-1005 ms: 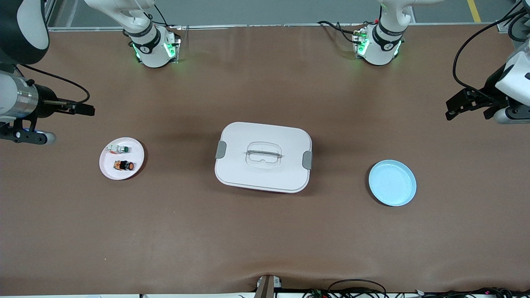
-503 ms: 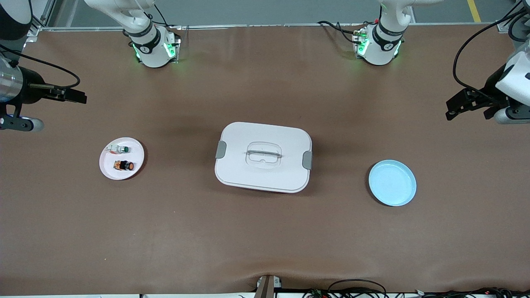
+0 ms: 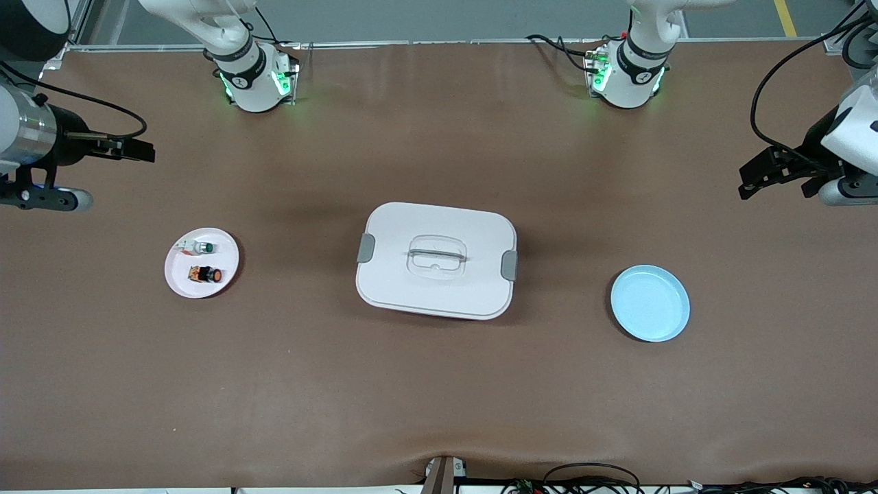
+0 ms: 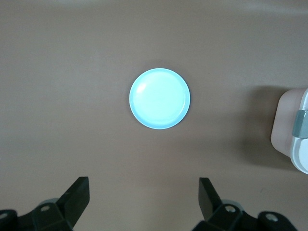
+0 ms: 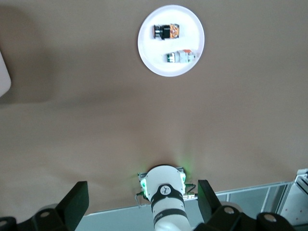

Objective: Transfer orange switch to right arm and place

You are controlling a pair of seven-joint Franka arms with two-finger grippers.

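Lying on the white plate [image 3: 202,263], the orange switch [image 3: 206,275] rests on its side with its round cap turned toward the bench's [image 3: 439,384] middle. The green-capped switch [image 3: 199,247] lies just beside it on the same plate, farther from the front camera. The right claw [image 3: 134,149] hangs in the air at the right arm's [image 3: 27,130] end of the bench, up off the surface and apart from the plate; in the right wrist view its fingers [image 5: 76,202] stand wide apart with nothing between them, and plate and both switches sit well clear of the tips. The left claw [image 3: 754,180] waits in the air at its own end, fingers [image 4: 79,192] spread and empty, the light blue plate [image 3: 650,303] below it. The white lidded box [image 3: 437,260] sits mid-bench between the two plates, well apart from both claws.
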